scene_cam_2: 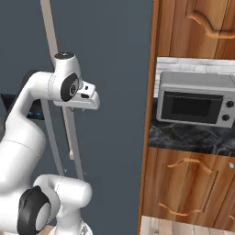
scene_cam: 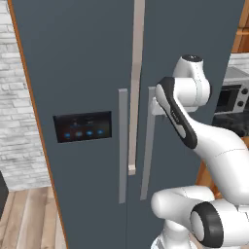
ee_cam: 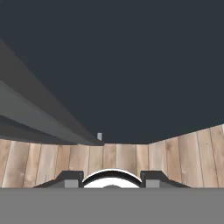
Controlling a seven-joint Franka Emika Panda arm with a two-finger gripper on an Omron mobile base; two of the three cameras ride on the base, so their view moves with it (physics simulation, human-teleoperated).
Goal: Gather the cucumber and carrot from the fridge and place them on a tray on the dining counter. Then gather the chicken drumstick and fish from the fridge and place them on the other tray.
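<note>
The dark grey fridge (scene_cam: 82,63) stands with both doors shut, so the cucumber, carrot, chicken drumstick and fish are hidden, and the trays are out of view. My gripper (scene_cam: 155,106) is up against the right door beside its tall grey handle (scene_cam: 147,151). From the right, the gripper (scene_cam_2: 84,109) points down close to the door face (scene_cam_2: 114,69). Looking down along the door, the gripper (ee_cam: 112,180) has its tips apart with nothing between them, and the handle (ee_cam: 39,118) runs off to the left.
A second grey handle (scene_cam: 122,146) and a display panel (scene_cam: 82,126) are on the left door. Right of the fridge a microwave (scene_cam_2: 195,105) sits on a dark counter (scene_cam_2: 183,135) between wooden cabinets (scene_cam_2: 193,27). Wooden floor (ee_cam: 122,157) lies below.
</note>
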